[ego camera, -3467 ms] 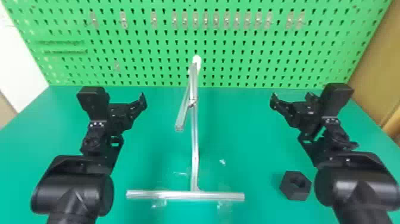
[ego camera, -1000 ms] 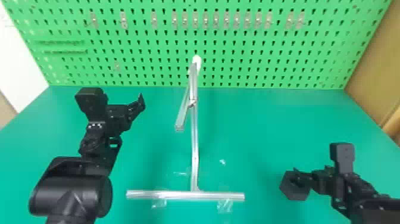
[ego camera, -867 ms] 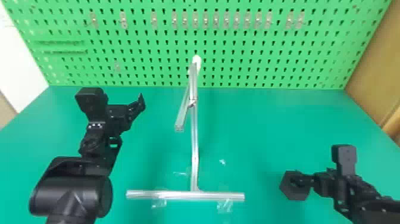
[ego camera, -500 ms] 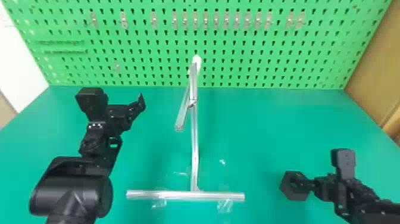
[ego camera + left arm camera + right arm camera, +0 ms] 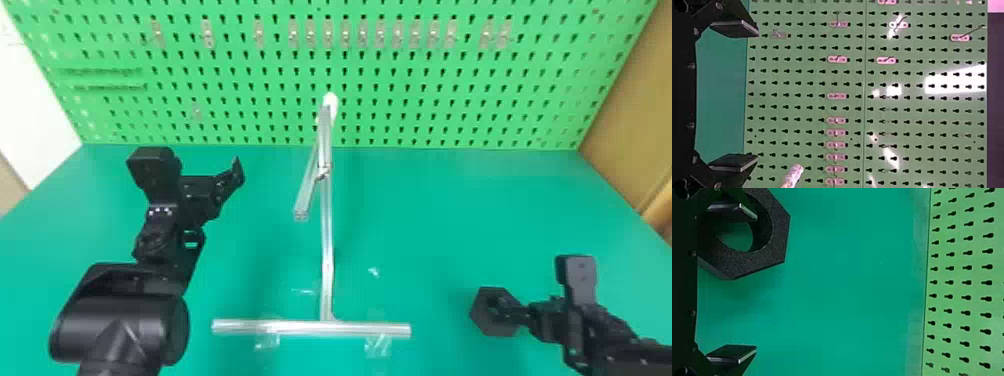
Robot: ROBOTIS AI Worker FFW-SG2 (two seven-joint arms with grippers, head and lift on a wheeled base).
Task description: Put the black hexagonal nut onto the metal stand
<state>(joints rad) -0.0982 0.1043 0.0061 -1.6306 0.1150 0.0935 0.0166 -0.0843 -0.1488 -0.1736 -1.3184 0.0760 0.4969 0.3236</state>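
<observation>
Wide free lane over table (image 5: pixel 435 215) between metal stand (image 5: pixel 326 250) and nut (image 5: pixel 484 322). Base bar (image 5: pixel 300 327) lies across near side, slanted bar (image 5: pixel 306 195) juts above table. Pegboard (image 5: pixel 425 112) blocks far side. Narrower gap between left tool (image 5: pixel 234 177) and stand.

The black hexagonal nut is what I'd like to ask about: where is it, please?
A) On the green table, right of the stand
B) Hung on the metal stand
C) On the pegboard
A: the black hexagonal nut lies on the green table, right of the metal stand.
</observation>
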